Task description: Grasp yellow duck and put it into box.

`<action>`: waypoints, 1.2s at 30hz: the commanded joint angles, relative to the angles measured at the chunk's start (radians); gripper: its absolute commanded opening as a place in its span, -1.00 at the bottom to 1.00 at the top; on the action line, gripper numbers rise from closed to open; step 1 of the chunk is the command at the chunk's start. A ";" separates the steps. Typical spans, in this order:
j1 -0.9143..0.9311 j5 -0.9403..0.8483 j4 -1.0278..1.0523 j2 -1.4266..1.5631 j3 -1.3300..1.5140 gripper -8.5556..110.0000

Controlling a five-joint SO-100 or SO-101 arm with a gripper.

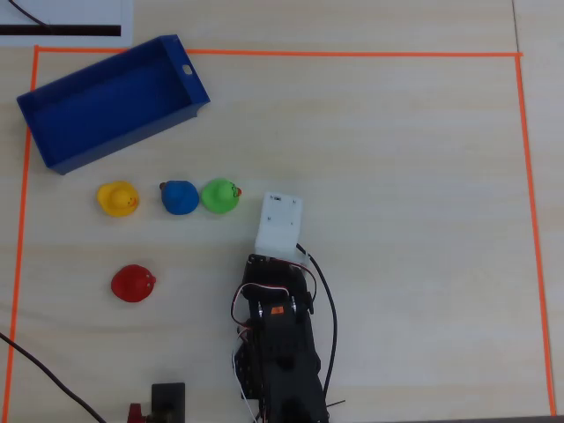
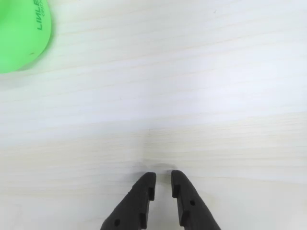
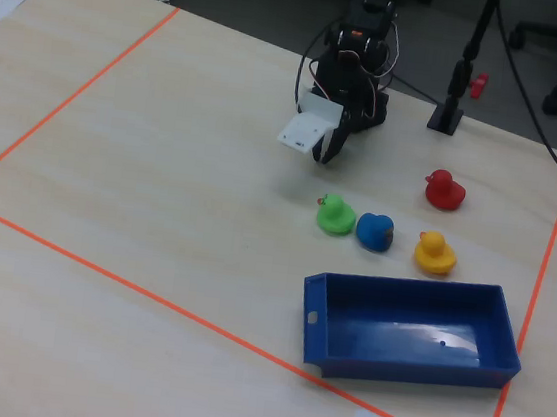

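The yellow duck sits on the table at the left end of a row of ducks in the overhead view, just below the blue box. In the fixed view the yellow duck stands close to the box's far wall. My gripper hangs low over bare table with its jaws nearly together and nothing between them. It is to the right of the duck row, far from the yellow duck. In the overhead view the white wrist block hides the fingers. The fixed view shows the gripper pointing down.
A green duck and a blue duck stand in the row to the right of the yellow one. The green duck shows at the top left of the wrist view. A red duck sits apart. Orange tape frames the workspace.
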 commanded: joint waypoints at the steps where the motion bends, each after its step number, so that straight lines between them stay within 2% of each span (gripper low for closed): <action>1: -0.002 0.000 0.026 -0.002 -0.006 -0.83; 28: -0.002 0.000 0.026 -0.002 -0.006 -0.85; 31: 0.034 0.072 -0.091 -0.003 -0.008 -0.85; 36: 0.086 0.063 -0.202 -0.176 -0.161 -0.59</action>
